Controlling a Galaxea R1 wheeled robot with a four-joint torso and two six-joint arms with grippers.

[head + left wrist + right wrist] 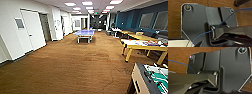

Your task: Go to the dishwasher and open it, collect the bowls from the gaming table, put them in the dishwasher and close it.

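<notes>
The robot looks to be driving, with the football table (152, 80) close by at its right front on the brown carpet (70, 65); I see no dishwasher, and cannot tell if its grippers are apart.

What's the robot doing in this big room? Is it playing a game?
No game is going on. The robot is out on the brown carpet of a long room and holds nothing that can be seen. The table-football table is close by at its right. Farther on stand a yellow-legged games table and a blue table-tennis table. A white door is along the left wall. Both wrist cameras look down at carpet.
</notes>
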